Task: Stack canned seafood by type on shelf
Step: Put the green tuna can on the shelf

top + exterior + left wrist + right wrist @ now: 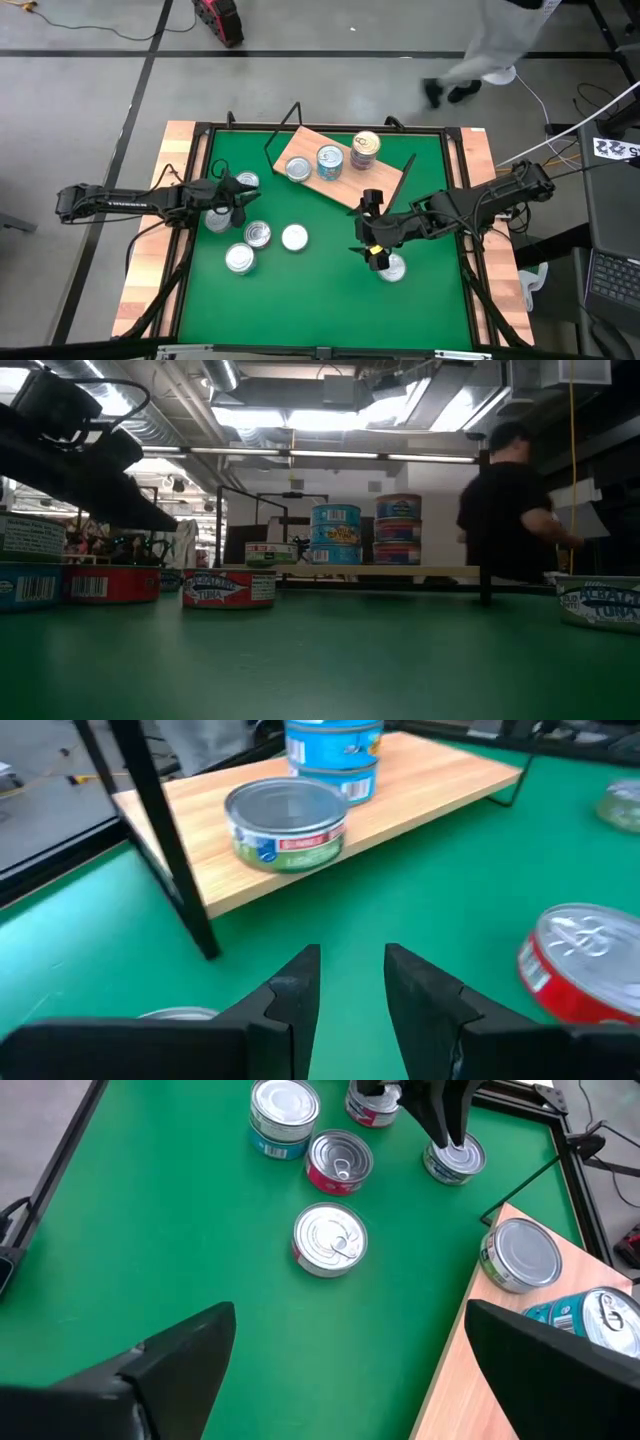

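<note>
**A:** Which step are you seeing here?

**B:** You are looking at an approach to a pick, by my judgement. The left gripper (238, 192) is moving just off the shelf's (349, 186) left end, among the loose tins. Its jaws are standing slightly apart and gripping nothing. The right gripper (372, 250) is hanging on the robot's side of the shelf's right end, beside the lone tin (391, 268). Its jaws are gaping wide and are also empty.

**A:** What is the next move asking of you?

**B:** You are probably needing a descent over one tin, a closing of the jaws on its rim, and a label check before choosing a pile. The shelf is lying askew on the green surface (320, 305), so you will be placing at an angle.

**A:** How many things are you counting?

**B:** One shelf, carrying three groups:
- a single green-labelled tin (297, 168) at its left end
- a teal pile (330, 160) at its middle
- a taller pile (366, 150) towards its right

Seven tins are waiting off the shelf: six to the left and robot's side of it, plus the lone tin.
</note>
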